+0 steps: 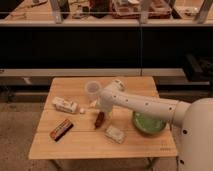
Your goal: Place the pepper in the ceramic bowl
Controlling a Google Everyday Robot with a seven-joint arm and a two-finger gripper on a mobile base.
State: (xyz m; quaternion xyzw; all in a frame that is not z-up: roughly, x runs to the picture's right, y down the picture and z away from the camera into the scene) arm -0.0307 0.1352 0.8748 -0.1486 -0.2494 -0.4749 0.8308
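Note:
The pepper (100, 119), small and dark reddish-brown, lies on the wooden table (75, 147) near its middle. My gripper (99, 111) points down right over the pepper's upper end, at the end of the white arm that reaches in from the right. I cannot tell whether it touches the pepper. The green ceramic bowl (148, 123) sits on the table to the right of the pepper, partly behind the arm.
A translucent plastic cup (92, 88) stands just behind the gripper. A white package (64, 105) and a dark bar with orange markings (61, 129) lie at the left. A pale packet (115, 134) lies in front of the pepper. A dark shelf unit stands behind the table.

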